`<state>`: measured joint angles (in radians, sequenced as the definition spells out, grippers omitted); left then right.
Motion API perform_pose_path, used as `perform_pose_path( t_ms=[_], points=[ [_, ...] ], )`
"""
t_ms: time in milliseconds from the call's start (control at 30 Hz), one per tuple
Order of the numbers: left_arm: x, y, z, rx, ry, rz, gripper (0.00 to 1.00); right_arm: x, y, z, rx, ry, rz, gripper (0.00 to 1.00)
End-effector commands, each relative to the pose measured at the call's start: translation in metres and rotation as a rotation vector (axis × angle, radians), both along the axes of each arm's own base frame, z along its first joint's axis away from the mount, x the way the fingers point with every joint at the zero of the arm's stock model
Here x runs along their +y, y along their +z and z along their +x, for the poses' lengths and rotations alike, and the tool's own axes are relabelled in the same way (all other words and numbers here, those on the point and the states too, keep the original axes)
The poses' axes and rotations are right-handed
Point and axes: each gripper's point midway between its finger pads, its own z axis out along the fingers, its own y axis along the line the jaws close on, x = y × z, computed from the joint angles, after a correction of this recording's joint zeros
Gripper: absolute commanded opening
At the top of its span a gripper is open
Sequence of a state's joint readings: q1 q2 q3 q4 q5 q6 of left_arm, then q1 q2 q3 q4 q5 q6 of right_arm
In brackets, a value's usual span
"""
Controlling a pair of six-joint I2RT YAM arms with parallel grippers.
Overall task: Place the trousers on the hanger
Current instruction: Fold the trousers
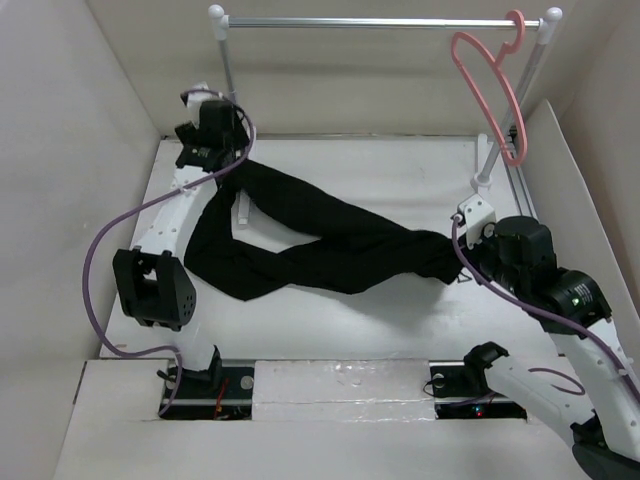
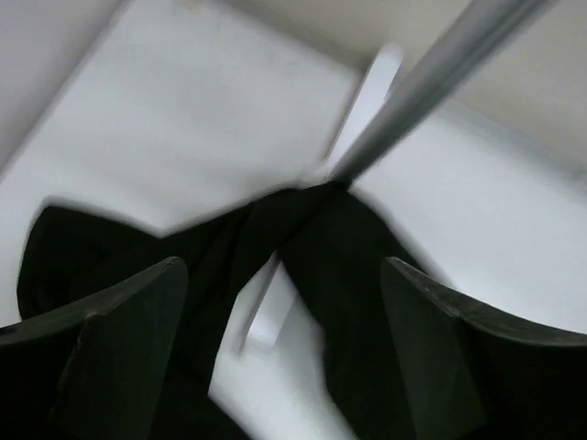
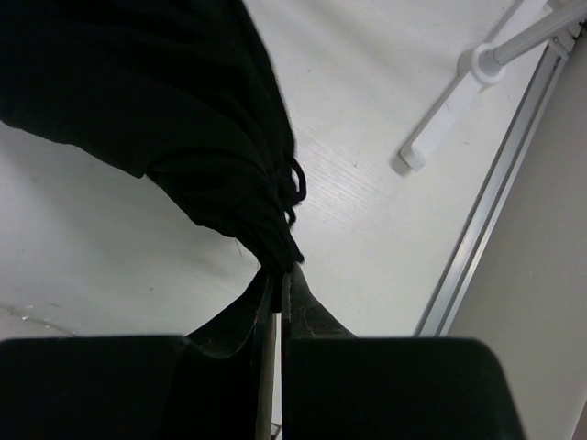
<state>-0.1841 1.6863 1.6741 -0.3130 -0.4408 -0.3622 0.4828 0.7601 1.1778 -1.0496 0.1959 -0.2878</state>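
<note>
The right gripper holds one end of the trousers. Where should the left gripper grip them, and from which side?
Probably the trousers at their narrow far-left end beside the rail post, from above: the fabric bunches thin there, and the open left gripper hangs over it.

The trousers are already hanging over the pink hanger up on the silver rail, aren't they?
Not quite. The hanger does hang on the silver rail, but the trousers are not over it. They are lying on the table, with one end pinched in the right gripper. The top external view shows it.
</note>
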Motion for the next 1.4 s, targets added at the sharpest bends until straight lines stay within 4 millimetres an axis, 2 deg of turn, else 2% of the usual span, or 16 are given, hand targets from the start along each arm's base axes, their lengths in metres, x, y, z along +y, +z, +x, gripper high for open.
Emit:
perform_pose_path(
  t_ms=[0,33,67,133,167,233,300,467,700,933,1000,1067,1133,1267,1300,1367],
  points=[
    [-0.001,-0.075,-0.037,0.186,-0.017,0.007,0.85,-0.004,-0.007,-0.001,0.006,-0.039,0.014,0.0],
    [0.007,-0.061,-0.049,0.146,-0.004,-0.007,0.87,-0.004,-0.011,-0.001,0.016,-0.037,0.011,0.0],
    [0.013,-0.08,-0.065,0.166,0.019,-0.029,0.88,-0.002,-0.013,0.0,0.022,-0.032,0.012,0.0],
    [0.03,-0.068,-0.089,0.111,0.096,-0.043,0.87,-0.002,-0.013,0.001,0.02,-0.03,0.01,0.0],
    [0.038,-0.087,-0.105,0.133,0.142,-0.061,0.84,-0.001,-0.014,0.0,0.02,-0.018,0.006,0.0],
    [0.05,-0.088,-0.125,0.111,0.191,-0.107,0.79,0.0,-0.013,0.001,0.01,-0.009,0.006,0.0],
    [0.061,-0.125,-0.149,0.187,0.258,-0.217,0.68,-0.001,-0.015,0.0,0.01,0.0,-0.008,0.0],
    [0.084,-0.198,-0.203,0.301,0.397,-0.415,0.62,-0.003,-0.013,-0.004,0.006,0.019,-0.017,0.0],
    [0.104,-0.25,-0.218,0.378,0.483,-0.569,0.59,0.004,-0.027,-0.001,0.053,0.047,-0.026,0.0],
    [0.1,-0.271,-0.191,0.37,0.427,-0.621,0.55,0.011,-0.022,0.007,0.04,0.066,-0.011,0.0],
    [0.089,-0.277,-0.184,0.379,0.384,-0.673,0.34,0.015,-0.024,0.009,0.041,0.075,-0.002,0.0],
    [0.091,-0.275,-0.18,0.382,0.393,-0.678,0.0,0.015,-0.025,0.011,0.043,0.069,-0.003,0.0],
    [0.093,-0.264,-0.179,0.39,0.385,-0.657,0.0,0.015,-0.025,0.014,0.04,0.063,-0.007,0.0],
    [0.103,-0.177,-0.173,0.218,0.342,-0.58,0.0,0.008,-0.013,0.018,0.011,0.039,-0.031,0.0],
    [0.111,-0.129,-0.177,0.085,0.344,-0.526,0.0,0.007,-0.011,0.016,0.014,0.035,-0.038,0.0],
    [0.118,-0.07,-0.186,-0.04,0.344,-0.466,0.0,0.006,-0.003,0.013,0.01,0.042,-0.03,0.0]
  ],
)
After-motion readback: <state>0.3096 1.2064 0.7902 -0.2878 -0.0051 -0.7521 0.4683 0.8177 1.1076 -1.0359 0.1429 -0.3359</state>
